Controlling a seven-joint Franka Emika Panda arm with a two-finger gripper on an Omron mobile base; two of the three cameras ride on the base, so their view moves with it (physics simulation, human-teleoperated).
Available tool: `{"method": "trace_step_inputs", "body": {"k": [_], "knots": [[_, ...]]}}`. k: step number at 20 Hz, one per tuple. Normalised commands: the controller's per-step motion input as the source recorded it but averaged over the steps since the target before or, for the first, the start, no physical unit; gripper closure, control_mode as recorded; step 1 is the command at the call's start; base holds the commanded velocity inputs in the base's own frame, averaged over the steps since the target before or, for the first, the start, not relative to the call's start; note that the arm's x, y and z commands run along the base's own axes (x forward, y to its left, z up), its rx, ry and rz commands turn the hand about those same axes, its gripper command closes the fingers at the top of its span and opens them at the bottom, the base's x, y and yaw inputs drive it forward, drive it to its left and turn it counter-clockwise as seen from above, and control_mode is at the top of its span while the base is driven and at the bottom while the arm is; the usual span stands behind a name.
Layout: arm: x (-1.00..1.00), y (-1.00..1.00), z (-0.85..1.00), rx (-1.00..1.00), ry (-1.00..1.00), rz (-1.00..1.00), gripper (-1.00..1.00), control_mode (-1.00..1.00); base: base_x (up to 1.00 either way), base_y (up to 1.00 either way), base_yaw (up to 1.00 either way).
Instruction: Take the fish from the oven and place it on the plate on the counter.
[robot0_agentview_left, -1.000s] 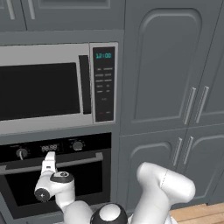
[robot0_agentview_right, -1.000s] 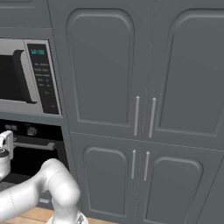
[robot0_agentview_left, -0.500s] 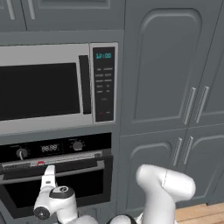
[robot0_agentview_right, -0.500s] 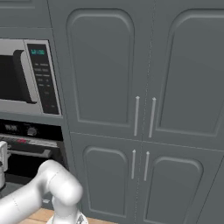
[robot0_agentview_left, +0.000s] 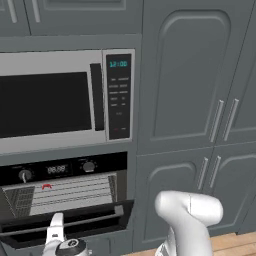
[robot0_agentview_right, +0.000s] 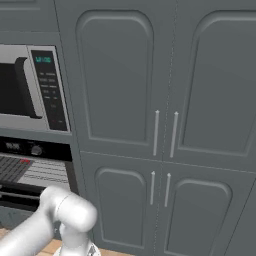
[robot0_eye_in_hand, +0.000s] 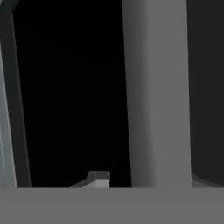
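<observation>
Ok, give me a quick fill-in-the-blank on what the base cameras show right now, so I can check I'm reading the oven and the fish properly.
1. The oven door hangs partly ____, so the wire rack shows.
2. The fish lies on the rack inside the oven, toward its ____ side in the left base view.
3. The appliance directly above the oven is a ____.
4. The tall cabinet doors right of the oven are all ____.

Missing words: open; left; microwave; closed
</observation>
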Motion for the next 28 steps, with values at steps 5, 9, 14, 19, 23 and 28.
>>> {"method": "trace_step_inputs", "body": {"k": [5, 9, 14, 19, 23, 28], "knots": [[-1.00, 0.00, -1.00, 0.00, 0.08, 0.01, 1.00, -1.00, 0.00, 0.00, 0.00], [-1.00, 0.00, -1.00, 0.00, 0.09, 0.01, 1.00, -1.00, 0.00, 0.00, 0.00], [-1.00, 0.00, -1.00, -0.01, 0.10, 0.00, 1.00, -1.00, 0.00, 0.00, 0.00], [-0.96, 0.00, -1.00, -0.01, 0.11, 0.00, 1.00, -1.00, 0.00, 0.00, 0.00], [-0.54, 0.00, -0.42, 0.00, 0.03, 0.01, 1.00, -1.00, 0.00, 0.00, 0.00], [-0.16, 0.01, 0.00, 0.00, 0.00, 0.00, -1.00, -1.00, 0.00, 0.00, 0.00]]}}
